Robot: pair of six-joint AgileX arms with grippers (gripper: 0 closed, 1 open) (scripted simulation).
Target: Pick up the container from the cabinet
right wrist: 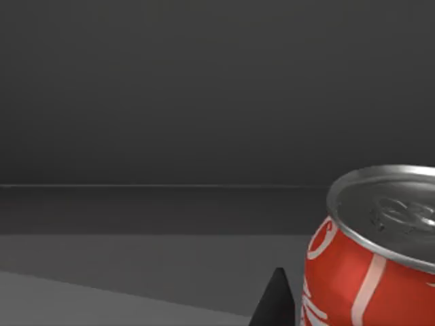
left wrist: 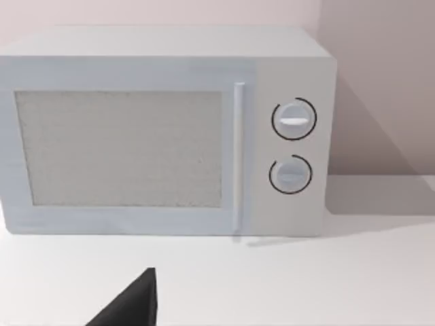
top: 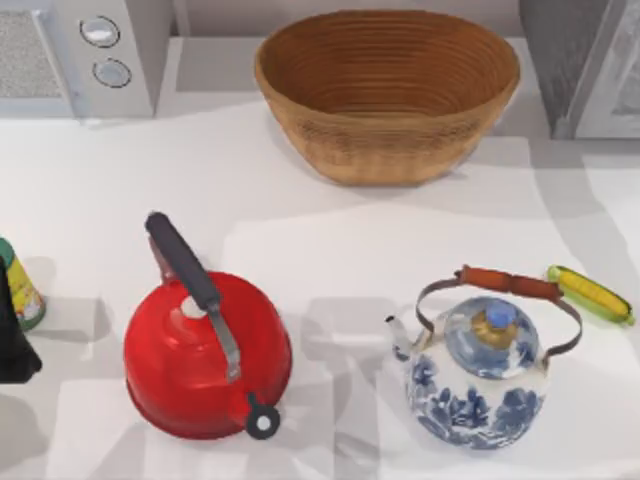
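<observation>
The container is a red soda can (right wrist: 370, 251) with a silver lid, standing upright on the floor of the dark cabinet in the right wrist view. A black tip of my right gripper (right wrist: 275, 305) rises just beside the can, inside the cabinet. From above, the grey cabinet (top: 590, 70) stands at the table's back right corner. My left arm (top: 12, 335) is a dark shape at the table's left edge. A black part of my left gripper (left wrist: 132, 305) shows in the left wrist view, facing the microwave.
A white microwave (top: 90, 50) stands at the back left and a woven basket (top: 387, 95) at the back middle. Near the front are a red kettle (top: 205, 350), a blue-and-white teapot (top: 480, 375), a yellow-green corn cob (top: 592, 293) and a green-yellow can (top: 18, 285).
</observation>
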